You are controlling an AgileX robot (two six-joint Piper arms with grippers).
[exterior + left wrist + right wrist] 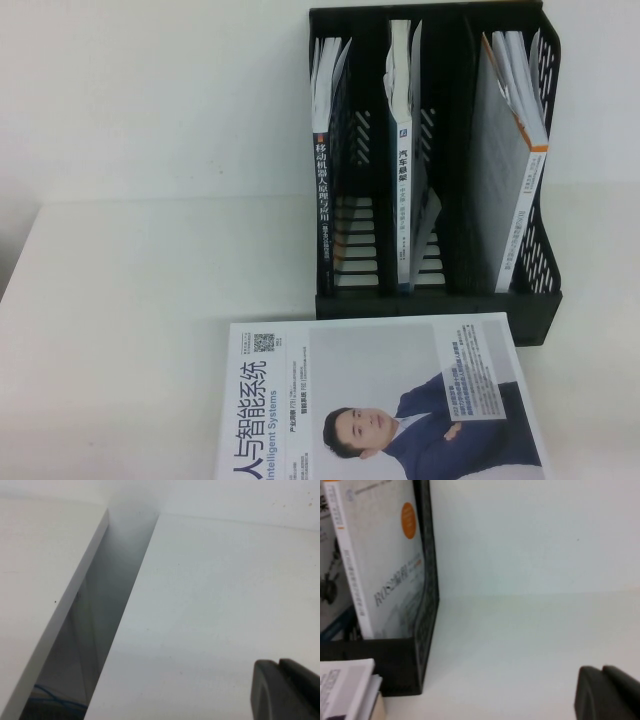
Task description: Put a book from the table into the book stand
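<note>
Nearest the robot, just in front of the book stand (pixel 436 180), a large white book (pixel 380 400) lies flat on the table (pixel 150 300), its cover up, with a man in a dark suit pictured on it and blue Chinese title characters running along its left side; its far edge sits close to the stand's front lip, and its near part runs out of the high view. Behind the book, the black book stand rests on the table with three upright compartments open toward the robot. A black-spined book (pixel 324 150) stands in the stand's left compartment, a white-spined book (pixel 402 170) in the middle one, and a white book with orange trim (pixel 515 150) leans in the right one. Neither arm shows in the high view. Off to the stand's right side, the right gripper (pixel 607 692) appears only as a dark tip over bare table, with the stand's perforated wall and the orange-trimmed book beyond it; it is shut, holding nothing. Away from the stand, the left gripper (pixel 285 687) hangs over plain white table near a gap between two white surfaces, and it is shut and empty too
</note>
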